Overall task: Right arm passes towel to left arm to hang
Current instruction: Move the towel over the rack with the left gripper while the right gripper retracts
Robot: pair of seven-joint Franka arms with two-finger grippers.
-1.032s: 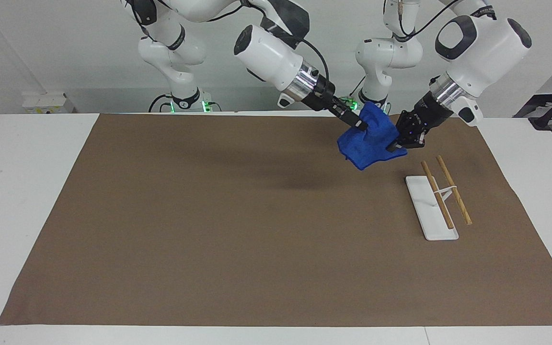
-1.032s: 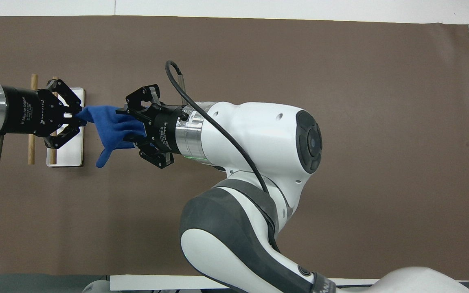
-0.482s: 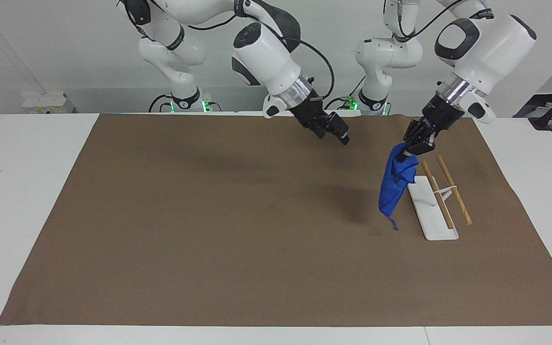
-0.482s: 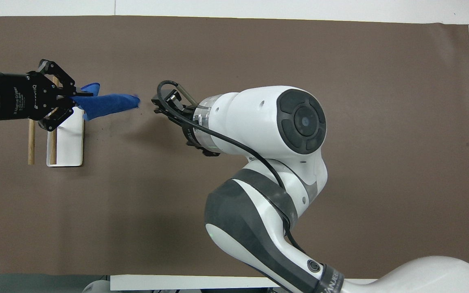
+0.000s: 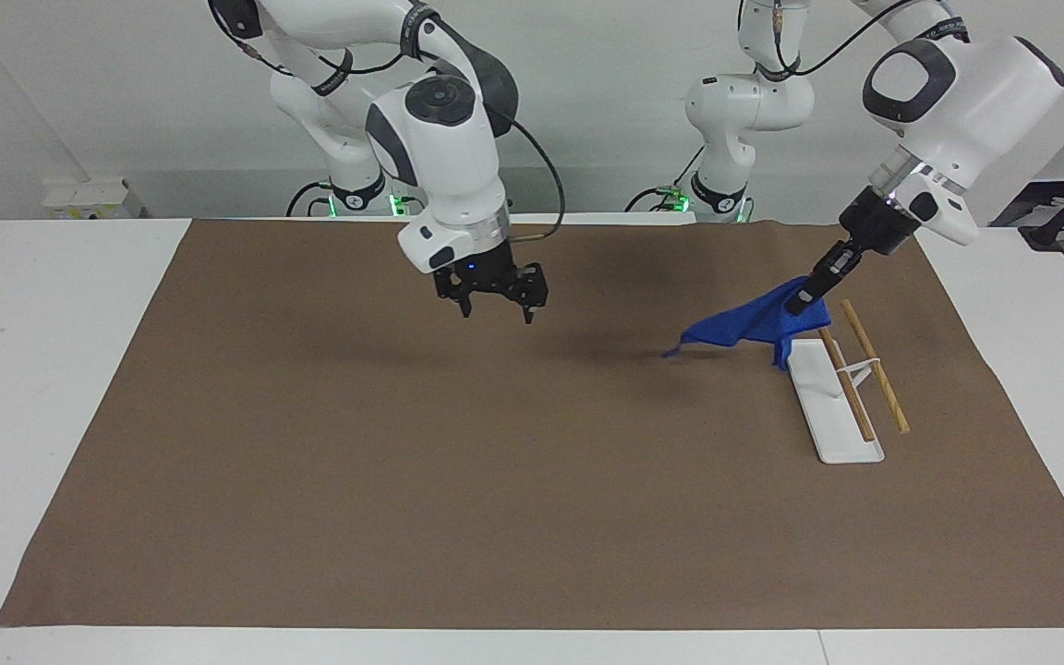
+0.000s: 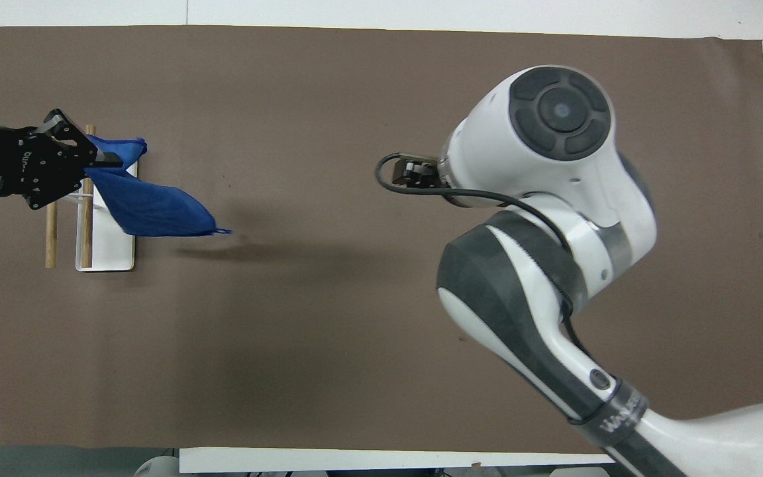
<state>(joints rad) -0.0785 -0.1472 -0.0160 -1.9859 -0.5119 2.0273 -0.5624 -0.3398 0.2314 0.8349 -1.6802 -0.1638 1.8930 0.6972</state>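
Note:
The blue towel (image 5: 754,325) (image 6: 146,205) hangs in the air from one corner, with my left gripper (image 5: 802,303) (image 6: 106,159) shut on it. The cloth flares out sideways toward the middle of the table. The gripped corner is over the end of the rack that lies farther from the robots. The rack has a white base (image 5: 832,406) (image 6: 115,248) and two wooden rods (image 5: 876,369) (image 6: 51,232). My right gripper (image 5: 498,312) hangs open and holds nothing, pointing down over the mat's middle, well apart from the towel. In the overhead view the right arm (image 6: 554,132) hides it.
A brown mat (image 5: 458,480) (image 6: 355,331) covers most of the white table (image 5: 42,369). The rack stands toward the left arm's end of the mat. Nothing else lies on the mat.
The right gripper opened, let go of the towel, drew back to the mat's middle and turned downward. The left gripper kept the towel and carried it over the rack, where the cloth swung outward.

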